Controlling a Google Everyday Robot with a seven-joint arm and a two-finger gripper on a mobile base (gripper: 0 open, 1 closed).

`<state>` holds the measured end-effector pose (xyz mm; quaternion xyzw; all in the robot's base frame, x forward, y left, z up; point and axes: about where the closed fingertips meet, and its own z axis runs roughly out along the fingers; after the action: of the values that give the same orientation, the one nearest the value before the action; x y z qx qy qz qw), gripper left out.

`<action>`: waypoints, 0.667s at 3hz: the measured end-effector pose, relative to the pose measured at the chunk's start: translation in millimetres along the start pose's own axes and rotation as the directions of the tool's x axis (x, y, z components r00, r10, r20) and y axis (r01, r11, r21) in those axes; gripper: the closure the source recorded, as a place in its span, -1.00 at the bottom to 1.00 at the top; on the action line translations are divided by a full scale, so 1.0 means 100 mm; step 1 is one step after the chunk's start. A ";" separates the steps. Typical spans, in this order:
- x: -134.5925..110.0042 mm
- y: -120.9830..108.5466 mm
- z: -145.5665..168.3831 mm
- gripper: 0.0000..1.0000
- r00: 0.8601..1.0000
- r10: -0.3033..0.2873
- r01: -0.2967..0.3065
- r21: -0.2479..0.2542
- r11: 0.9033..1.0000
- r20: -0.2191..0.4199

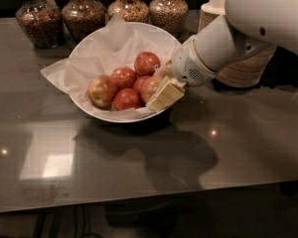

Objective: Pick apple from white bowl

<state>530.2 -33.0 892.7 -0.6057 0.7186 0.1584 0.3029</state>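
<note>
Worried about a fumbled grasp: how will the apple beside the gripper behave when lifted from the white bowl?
The apple, by the gripper at the rim of the white bowl, looks round and glossy, so it may slip or roll. It touches neighbouring apples, which will probably shift. The crumpled paper looks light and might lift too.

Glossy white arm (248,24) — rounded shells, small dark holes, vented wrist — ending in a cream hand (158,88) at the bowl's (102,114) right rim.
</note>
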 end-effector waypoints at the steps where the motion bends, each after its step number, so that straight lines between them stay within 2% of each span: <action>1: 0.00 0.00 0.00 1.00 1.000 0.000 0.000 0.000 1.000 0.000; 2: -0.03 0.02 -0.03 1.00 0.999 0.008 -0.007 -0.023 1.000 0.047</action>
<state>528.1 -31.9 896.5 -0.6025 0.7116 0.1822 0.3121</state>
